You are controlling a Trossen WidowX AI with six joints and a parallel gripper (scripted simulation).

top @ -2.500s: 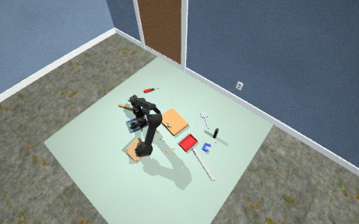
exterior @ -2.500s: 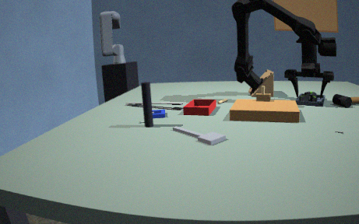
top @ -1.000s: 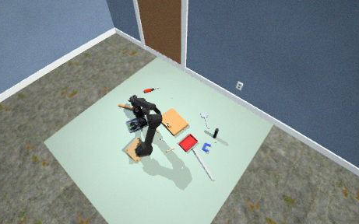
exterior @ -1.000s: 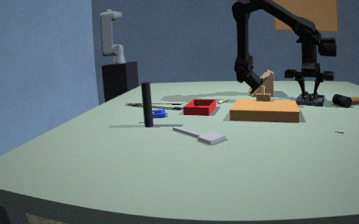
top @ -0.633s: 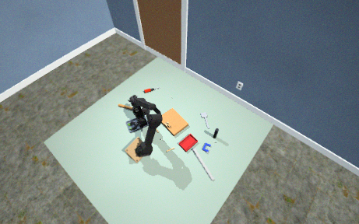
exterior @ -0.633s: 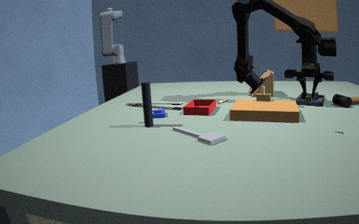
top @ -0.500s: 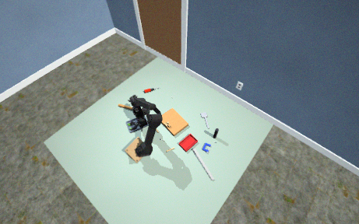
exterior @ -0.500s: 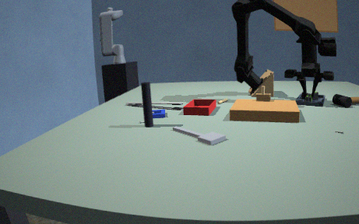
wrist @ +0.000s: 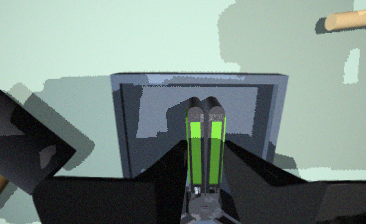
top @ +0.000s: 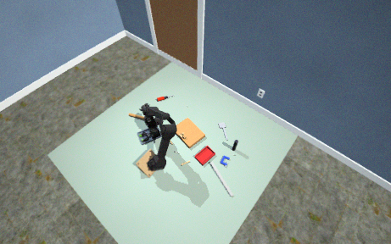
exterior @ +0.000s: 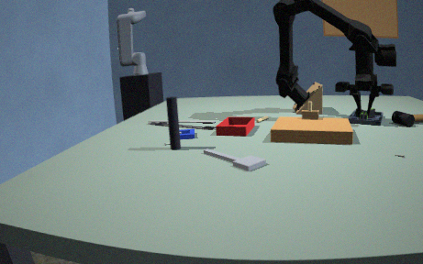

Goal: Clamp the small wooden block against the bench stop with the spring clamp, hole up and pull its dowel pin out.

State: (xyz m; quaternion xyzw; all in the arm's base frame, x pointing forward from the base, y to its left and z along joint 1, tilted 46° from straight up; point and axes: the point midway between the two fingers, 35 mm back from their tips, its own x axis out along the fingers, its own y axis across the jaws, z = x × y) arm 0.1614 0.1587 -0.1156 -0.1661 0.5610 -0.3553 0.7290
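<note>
The spring clamp (wrist: 205, 155) has two green-faced handles, standing side by side and nearly touching in the wrist view. My gripper (exterior: 365, 111) (wrist: 204, 146) is shut on these handles, low over the dark tray (wrist: 115, 115) (exterior: 380, 120). The clamp's jaws are largely hidden below the handles. The orange-brown board (top: 193, 130) (exterior: 313, 132) lies beside the tray. A small wooden piece (exterior: 310, 115) is on the board with an upright pin (exterior: 310, 105) showing above it; the block and the bench stop cannot be told apart here.
A mallet (exterior: 404, 119) (wrist: 26, 142) lies close beside the tray. A wooden wedge-shaped stand (top: 144, 163) (exterior: 317, 97) is by the arm's base. A red box (top: 204, 155) (exterior: 236, 127), blue bracket (top: 222, 163), black upright cylinder (exterior: 173, 124) and grey paddle (exterior: 250, 162) lie beyond the board.
</note>
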